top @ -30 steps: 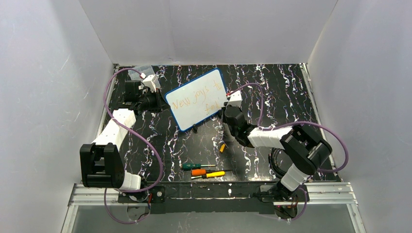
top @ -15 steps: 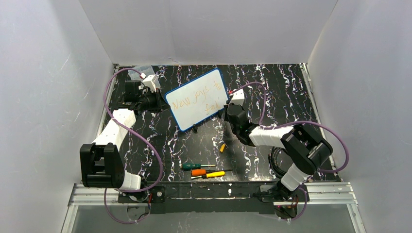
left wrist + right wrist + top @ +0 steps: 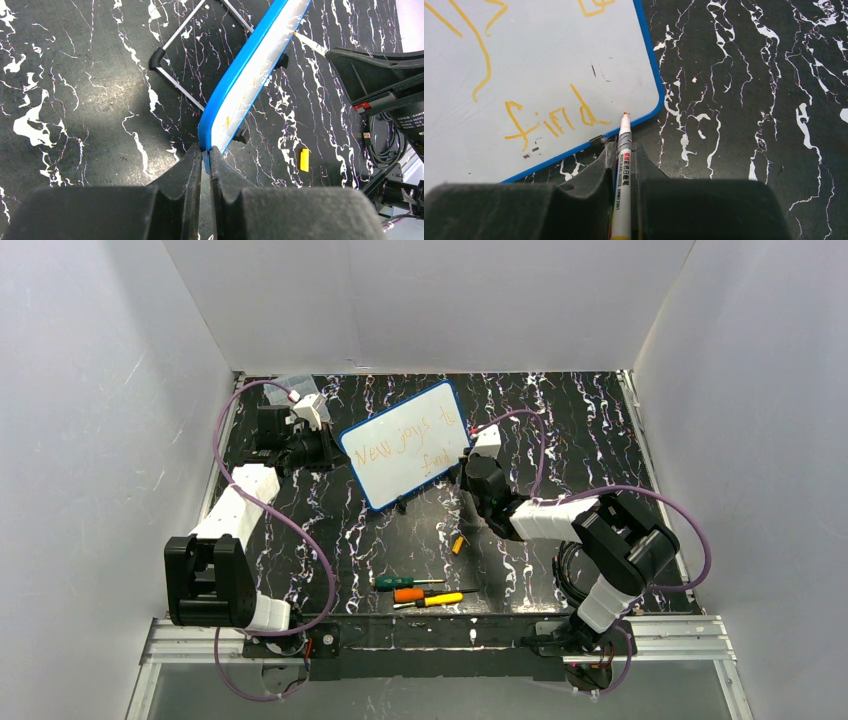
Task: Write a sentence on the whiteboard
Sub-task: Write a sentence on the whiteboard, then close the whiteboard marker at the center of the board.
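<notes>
The whiteboard (image 3: pixel 395 455) stands tilted on its feet, blue frame around a white face (image 3: pixel 549 55). Its sentence (image 3: pixel 410 440) is orange handwriting in two lines, and the lower word "find" (image 3: pixel 551 119) shows clearly in the right wrist view. My left gripper (image 3: pixel 206 154) is shut on the board's blue corner edge (image 3: pixel 240 65). My right gripper (image 3: pixel 624 148) is shut on a white marker (image 3: pixel 622 170). The marker's orange tip sits at the board's lower right corner, just right of "find". In the top view the right gripper (image 3: pixel 468 468) is at the board's right edge and the left gripper (image 3: pixel 335 448) at its left edge.
A yellow marker cap (image 3: pixel 457 544) lies on the black marbled table in front of the board. Nearer the arms lie a green-handled screwdriver (image 3: pixel 400 582), an orange-handled one and a yellow-handled one (image 3: pixel 428 598). A clear plastic box (image 3: pixel 292 385) sits back left. The board's wire stand (image 3: pixel 180 85) reaches behind it.
The right wrist has shifted slightly away from the board's right edge. The board and left arm have not moved.
</notes>
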Controlling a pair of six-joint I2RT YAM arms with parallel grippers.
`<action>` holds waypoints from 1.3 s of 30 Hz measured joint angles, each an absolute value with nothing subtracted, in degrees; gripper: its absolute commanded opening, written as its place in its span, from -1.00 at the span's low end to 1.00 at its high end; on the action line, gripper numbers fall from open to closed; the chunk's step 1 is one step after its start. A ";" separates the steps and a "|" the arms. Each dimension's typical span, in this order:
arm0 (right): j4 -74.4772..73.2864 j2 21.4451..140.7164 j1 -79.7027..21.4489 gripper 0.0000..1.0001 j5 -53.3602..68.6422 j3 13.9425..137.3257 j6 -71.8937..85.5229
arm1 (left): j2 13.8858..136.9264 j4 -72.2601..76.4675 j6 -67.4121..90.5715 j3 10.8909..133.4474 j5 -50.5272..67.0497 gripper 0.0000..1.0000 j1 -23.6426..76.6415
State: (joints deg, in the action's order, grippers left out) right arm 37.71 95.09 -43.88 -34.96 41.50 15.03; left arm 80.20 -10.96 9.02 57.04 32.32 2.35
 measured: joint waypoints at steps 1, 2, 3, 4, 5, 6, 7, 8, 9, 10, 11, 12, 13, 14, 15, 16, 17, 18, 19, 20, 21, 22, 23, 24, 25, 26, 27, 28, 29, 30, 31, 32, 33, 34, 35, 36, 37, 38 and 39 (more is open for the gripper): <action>37.74 95.09 -43.88 -0.97 -34.96 41.50 15.03 | 80.20 -10.94 9.02 57.04 32.34 -1.00 2.35; 37.74 95.11 -43.88 -0.97 -34.96 41.50 15.03 | 80.20 -10.96 9.02 57.04 32.32 -1.00 2.35; 37.76 95.11 -43.90 -0.97 -34.96 41.50 15.03 | 80.20 -10.96 9.02 57.04 32.32 -1.00 2.35; 37.76 95.11 -43.88 -0.97 -34.96 41.52 15.03 | 80.20 -10.96 9.02 57.04 32.32 -1.00 2.35; 37.76 95.11 -43.88 -0.97 -34.96 41.52 15.03 | 80.20 -10.96 9.02 57.04 32.32 -1.00 2.35; 37.78 95.13 -43.88 -0.97 -34.96 41.52 15.03 | 80.20 -10.96 9.02 57.04 32.32 -1.00 2.35; 37.80 95.13 -43.88 -0.97 -34.96 41.52 15.03 | 80.20 -10.96 9.02 57.04 32.34 -1.00 2.35; 37.80 95.15 -43.88 -0.97 -34.96 41.52 15.03 | 80.20 -10.96 9.02 57.04 32.32 -1.00 2.35; 37.80 95.15 -43.88 -0.97 -34.96 41.52 15.03 | 80.20 -10.96 9.02 57.04 32.32 -1.00 2.35; 37.82 95.18 -43.88 -0.97 -34.96 41.52 15.03 | 80.20 -10.96 9.02 57.04 32.34 -1.00 2.35; 37.85 95.20 -43.88 -0.97 -34.96 41.52 15.03 | 80.20 -10.96 9.02 57.04 32.32 -1.00 2.35; 37.87 95.20 -43.88 -0.97 -34.96 41.54 15.03 | 80.20 -10.96 9.02 57.04 32.32 -1.00 2.35; 37.87 95.20 -43.88 -0.97 -34.96 41.54 15.03 | 80.20 -10.96 9.02 57.04 32.34 -1.00 2.35; 37.87 95.20 -43.88 -0.97 -34.96 41.54 15.03 | 80.20 -10.96 9.02 57.04 32.32 -1.00 2.31; 37.87 95.20 -43.88 -0.97 -34.96 41.54 15.03 | 80.20 -10.96 9.02 57.04 32.32 -1.00 2.28; 37.87 95.20 -43.88 -0.97 -34.96 41.54 15.03 | 80.20 -11.00 9.02 57.04 32.32 -0.99 2.17; 37.87 95.20 -43.88 -0.97 -34.98 41.54 15.03 | 80.20 -11.03 9.02 57.04 32.29 -0.94 2.09; 37.82 95.13 -43.88 -0.97 -34.98 41.54 15.05 | 80.20 -11.07 9.04 57.04 32.32 -0.86 1.98; 37.54 94.89 -43.88 -0.97 -34.96 41.52 15.07 | 80.20 -11.14 9.06 57.04 32.32 -0.77 1.93; 37.17 94.43 -43.88 -0.97 -34.98 41.45 15.11 | 80.16 -11.20 9.08 57.04 32.29 -0.66 1.85; 36.18 93.38 -43.88 -0.97 -35.09 41.34 15.22 | 80.05 -11.25 9.15 56.99 32.18 -0.53 1.76; 35.29 92.03 -43.90 -0.97 -35.31 41.12 15.29 | 79.79 -11.25 9.13 56.80 31.97 -0.41 1.69; 34.17 90.19 -43.90 -0.97 -35.55 40.82 15.33 | 79.22 -11.38 9.21 56.45 31.64 -0.30 1.56; 32.95 87.81 -43.88 -0.97 -35.77 40.32 15.35 | 78.65 -11.49 8.99 56.10 31.38 -0.18 1.48; 31.73 84.95 -43.88 -0.97 -36.03 39.75 15.42 | 77.78 -11.70 9.10 55.64 30.85 -0.06 1.37; 30.37 82.17 -43.88 -0.97 -36.27 39.29 15.51 | 76.79 -12.03 9.06 55.18 30.41 0.09 1.28; 29.04 79.20 -43.88 -0.97 -36.56 38.92 15.62 | 75.79 -12.27 8.97 54.70 29.85 0.19 1.23; 27.51 76.27 -43.88 -0.97 -36.88 38.61 15.75 | 74.65 -12.51 8.82 54.19 29.21 0.26 1.21; 25.63 73.36 -43.88 -0.97 -37.17 38.41 15.92 | 73.67 -12.60 8.82 53.69 28.69 0.32 1.21; 24.05 71.07 -43.88 -0.97 -37.39 38.39 16.10 | 72.29 -12.88 8.71 53.01 28.03 0.36 1.19; 22.28 68.73 -43.88 -0.97 -37.36 38.39 16.19 | 70.91 -13.37 8.62 52.36 27.40 0.50 1.19; 19.70 65.80 -43.88 -0.97 -37.32 38.39 16.32 | 68.75 -13.89 8.54 51.35 26.63 0.56 1.19; 17.47 63.46 -43.88 -0.97 -37.15 38.41 16.38 | 67.81 -14.11 8.43 50.96 26.33 0.58 1.19; 15.07 61.47 -43.88 -0.97 -36.86 38.48 16.49 | 66.24 -14.06 8.32 50.19 25.89 0.59 1.19; 12.16 59.55 -43.88 -0.97 -36.10 38.61 16.60 | 64.34 -14.13 8.10 49.15 25.43 0.60 1.19; 8.86 57.93 -43.88 -0.97 -35.22 38.98 16.71 | 62.33 -14.39 7.97 48.07 24.93 0.60 1.21; 5.58 56.71 -43.83 -0.97 -34.00 39.55 16.80 | 60.14 -14.70 7.79 47.16 24.43 0.60 1.28; 2.87 55.90 -43.83 -0.97 -32.93 40.10 16.84 | 58.46 -14.98 7.57 46.54 24.01 0.60 1.48; -0.40 55.09 -43.83 -0.97 -31.29 40.91 16.86 | 56.18 -15.16 7.16 45.95 23.03 0.60 2.09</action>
State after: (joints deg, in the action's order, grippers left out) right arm -0.40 55.09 -43.83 -31.29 40.91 16.86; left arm 56.18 -15.16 7.16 45.95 23.03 2.09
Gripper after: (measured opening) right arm 0.178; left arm 0.796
